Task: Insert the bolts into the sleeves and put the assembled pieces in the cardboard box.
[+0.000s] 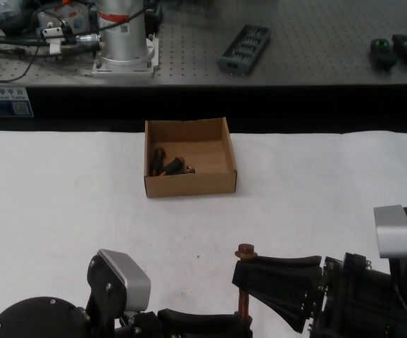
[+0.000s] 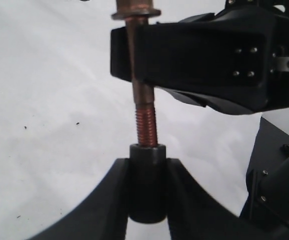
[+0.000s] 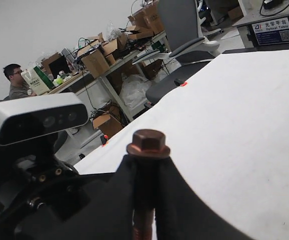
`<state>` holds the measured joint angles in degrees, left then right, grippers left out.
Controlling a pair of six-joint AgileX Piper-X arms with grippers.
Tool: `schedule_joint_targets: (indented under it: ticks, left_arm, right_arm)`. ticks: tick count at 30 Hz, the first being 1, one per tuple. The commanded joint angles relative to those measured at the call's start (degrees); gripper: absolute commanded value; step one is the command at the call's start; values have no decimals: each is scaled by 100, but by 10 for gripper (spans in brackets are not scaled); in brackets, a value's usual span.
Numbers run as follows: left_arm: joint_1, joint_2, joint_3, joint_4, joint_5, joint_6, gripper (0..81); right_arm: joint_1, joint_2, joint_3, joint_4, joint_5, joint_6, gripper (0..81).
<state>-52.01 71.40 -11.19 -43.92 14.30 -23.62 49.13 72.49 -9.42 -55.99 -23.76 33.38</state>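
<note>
Copper bolt (image 2: 143, 95): clamped upright in right gripper (image 3: 145, 170); threaded tip at mouth of black sleeve (image 2: 147, 200), pinched by left gripper (image 2: 147, 170).

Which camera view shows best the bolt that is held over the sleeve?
The left wrist view: the bolt shows from head to threaded tip, which meets the top of the sleeve. The high view shows it small and upright in the right gripper. The right wrist view shows mostly its head.
</note>
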Motion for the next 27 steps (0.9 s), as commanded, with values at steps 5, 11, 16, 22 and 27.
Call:
schedule_joint_targets:
  ticks: [5,11,16,22,27]
  left_arm:
    - [67,15,-79,-429,-339,-238,109]
    - [191,15,-79,-732,-639,-477,109]
    - [336,15,-79,-730,-639,-786,109]
    - [342,15,-184,-748,-586,-789,109]
    - [342,15,-454,-530,-229,-587,109]
  right_arm:
    - [-1,-66,4,-129,-206,158,49]
    - [-1,-66,105,-143,-256,180,49]
    - [-1,-66,114,-143,-297,180,49]
    - [-1,-66,114,-131,-489,180,49]
    - [-1,-66,114,-111,-816,180,50]
